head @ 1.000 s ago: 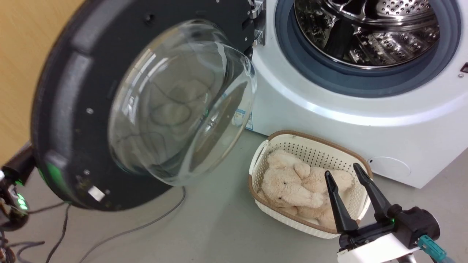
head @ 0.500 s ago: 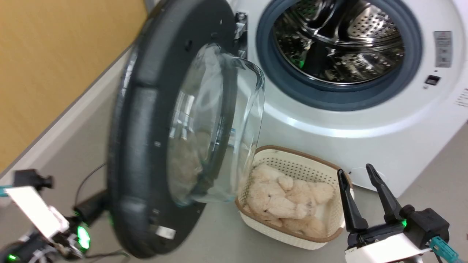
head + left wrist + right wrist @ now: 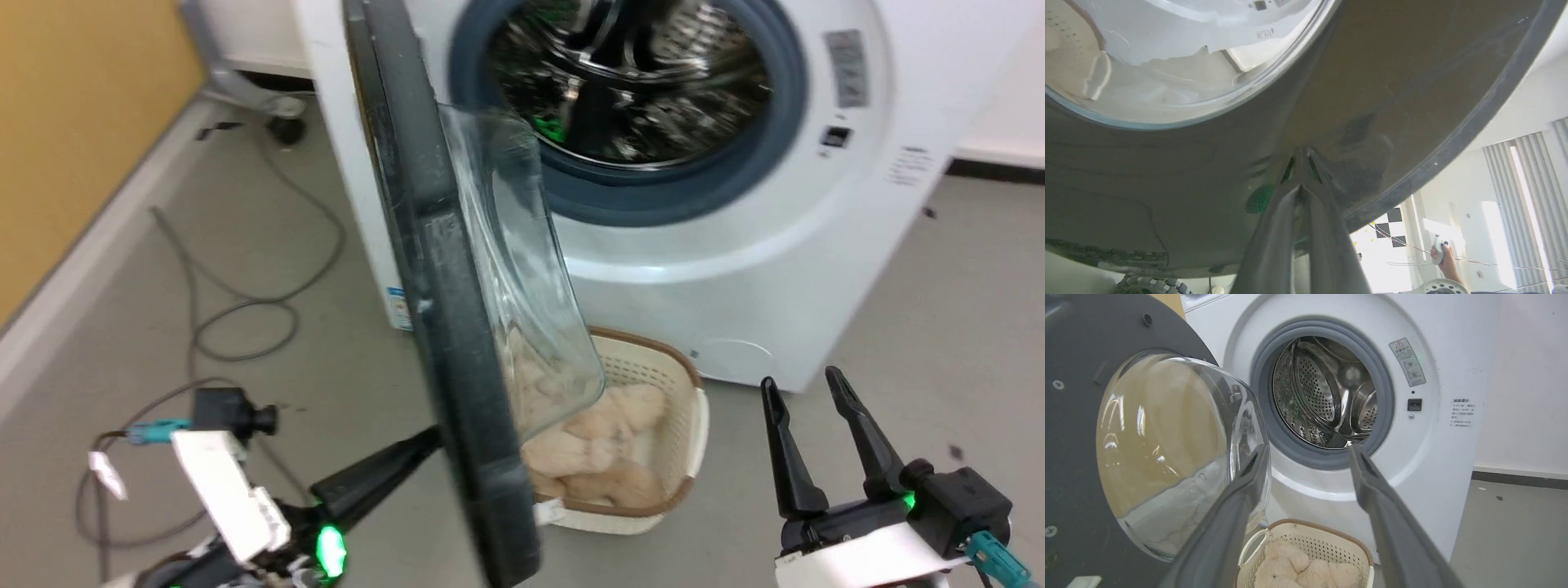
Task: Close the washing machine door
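Black rim: the washing machine door (image 3: 437,327) stands edge-on in the head view, swung out roughly square to the front of the washing machine (image 3: 735,269), with its outer face turned to my left gripper (image 3: 420,447)
Left gripper: fingers drawn together to a narrow point and gripping nothing; the left wrist view has the tips pressed on the door's dark outer face, just inside its lower edge
Right gripper (image 3: 800,377): fingers spread wide and empty, hanging clear of everything, with the door off to its left and the round opening ahead beyond its tips
Glass bowl (image 3: 514,269): bulges from the side of the door away from my left gripper, towards the opening, and is not yet inside it
Washing machine: beyond the door from the left tool and straight ahead of the right one, with the steel drum (image 3: 620,82) and grey gasket (image 3: 653,196) uncovered
Basket (image 3: 690,384): on the floor between the right gripper and the machine, under the bowl, with a plush toy (image 3: 596,482) inside; I cannot tell whether the door's lower rim clears it
Done: about half the swing, as I judge it
Left to do: push the door through the rest of its arc, seat the bowl in the gasket, and press until the latch catches
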